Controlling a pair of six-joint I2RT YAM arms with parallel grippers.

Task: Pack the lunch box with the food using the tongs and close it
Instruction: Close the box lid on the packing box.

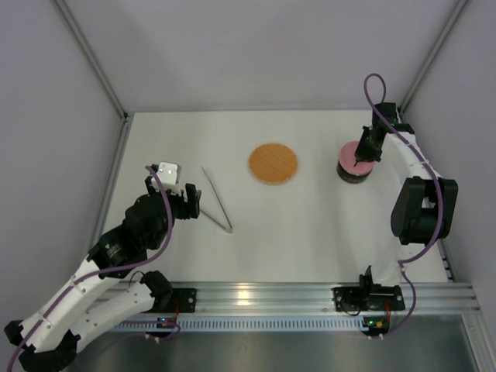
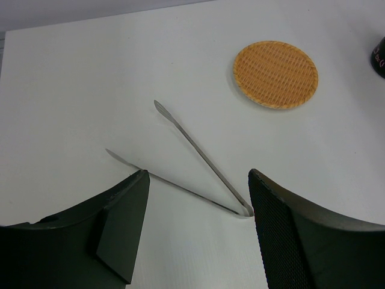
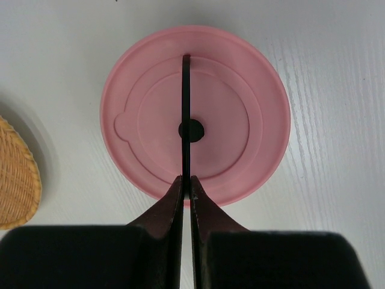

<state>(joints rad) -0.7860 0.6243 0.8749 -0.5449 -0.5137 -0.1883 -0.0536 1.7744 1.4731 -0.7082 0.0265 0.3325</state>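
The tongs (image 1: 217, 200) lie flat on the white table in a narrow V, joined end towards me. My left gripper (image 1: 191, 203) hovers just left of them, open with nothing between its fingers. In the left wrist view the tongs (image 2: 198, 152) reach away from the gap of the left gripper (image 2: 197, 176), their joint close to the right finger. At the right stands the lunch box (image 1: 353, 175) with a pink lid (image 1: 349, 154) on top. My right gripper (image 1: 362, 152) is shut over that lid (image 3: 240, 114), a thin black handle in its closed tips (image 3: 186, 60) crossing the lid's middle. The food, a round waffle, shows.
A flat round orange-brown waffle lies at mid table between the tongs and the box; it also shows as the waffle (image 2: 275, 74) ahead of the left gripper and the waffle (image 3: 15, 174) at the right wrist view's left edge. Grey walls enclose the table on three sides.
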